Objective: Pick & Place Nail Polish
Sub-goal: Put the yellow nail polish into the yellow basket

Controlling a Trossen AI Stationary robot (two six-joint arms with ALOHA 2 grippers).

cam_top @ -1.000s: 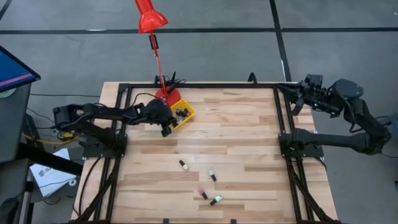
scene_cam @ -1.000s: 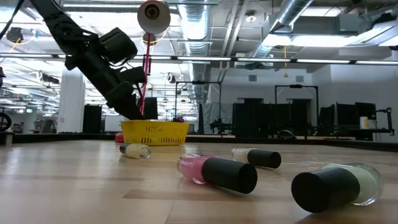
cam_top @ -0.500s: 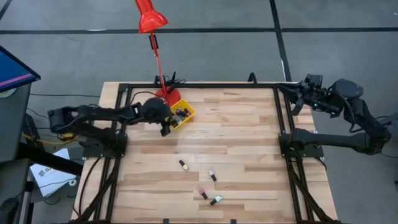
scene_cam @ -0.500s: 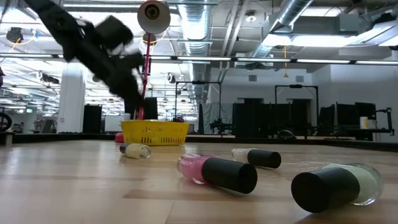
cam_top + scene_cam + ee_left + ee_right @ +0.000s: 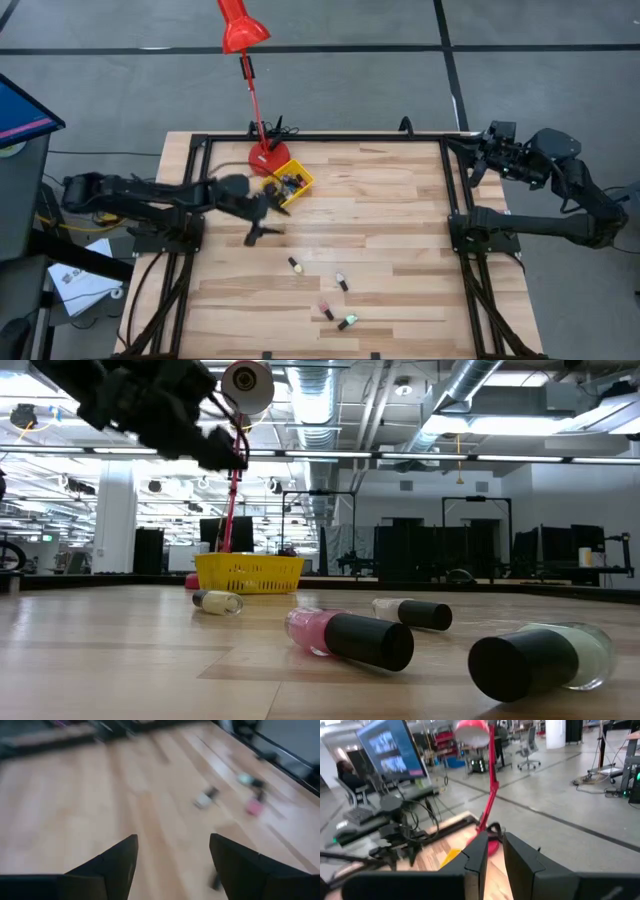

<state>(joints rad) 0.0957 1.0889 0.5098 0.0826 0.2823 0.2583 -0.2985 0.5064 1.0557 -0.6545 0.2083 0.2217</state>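
Left pincer [image 5: 262, 228]: hangs over bare bench just in front of the yellow tray, with nothing between its fingers [image 5: 117, 862]; the jaws stand wide apart, and its wrist view shows wood between them and a bottle's dark cap at the right finger's inner edge.
Right pincer [image 5: 490, 851]: parked above the far right corner of the bench, well away from the bottles; its two fingers sit close together with only a thin slit between them and nothing gripped.
Yellow tray [image 5: 303, 184]: stands on the bench near the far edge, right beside the red lamp base; several dark-capped bottles lie inside it.
Nail polish on the bench: four small bottles lie on their sides in the near middle of the bench, well apart from the tray.
Pale bottle [image 5: 295, 265]: the one nearest the tray, lying alone.
Second pale bottle [image 5: 341, 281]: just to the right of it, dark cap.
Pink bottle [image 5: 326, 309]: closer to the near edge, dark cap.
Green bottle [image 5: 348, 321]: beside the pink one, nearest the front edge.
Red lamp [image 5: 241, 27]: its stem rises from the base by the tray and leans out past the far edge.
Bench [image 5: 390, 210]: light wooden planks inside a black frame.
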